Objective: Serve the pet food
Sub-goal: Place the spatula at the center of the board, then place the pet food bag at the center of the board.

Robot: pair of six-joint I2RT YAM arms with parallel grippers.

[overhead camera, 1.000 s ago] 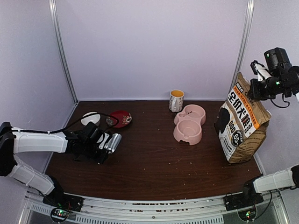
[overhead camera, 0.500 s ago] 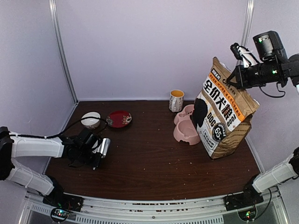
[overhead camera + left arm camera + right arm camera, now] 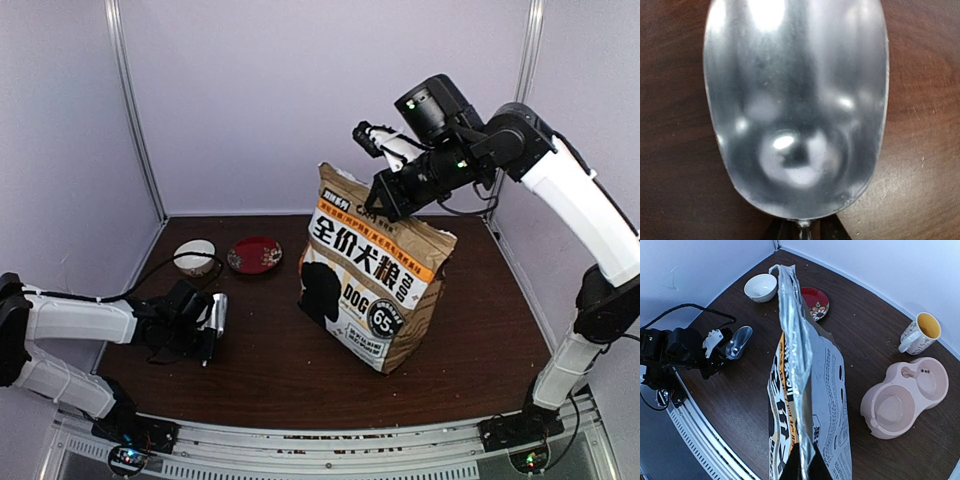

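Note:
The tall tan pet food bag (image 3: pixel 375 280) with an orange band and black-white print hangs tilted over the middle of the table. My right gripper (image 3: pixel 393 192) is shut on its top edge. In the right wrist view the bag's silver-lined top seam (image 3: pixel 799 365) runs up from my right gripper (image 3: pixel 807 467). No kibble shows. My left gripper (image 3: pixel 193 322) is slightly open around the handle of a metal scoop (image 3: pixel 216 313), low over the table at the left. The scoop's empty bowl (image 3: pixel 795 100) fills the left wrist view. The pink double pet bowl (image 3: pixel 905 400) lies right of the bag.
A white bowl (image 3: pixel 194 255) and a red saucer (image 3: pixel 254 254) sit at the back left. A mug with a yellow inside (image 3: pixel 920 332) stands behind the pink bowl. The bag hides the mug and pink bowl in the top view. Crumbs dot the dark table (image 3: pixel 270 370).
My right arm has carried the bag from the right edge leftward to the table's middle, covering the pink bowl and mug in the top view. My left gripper with the scoop drew back slightly left.

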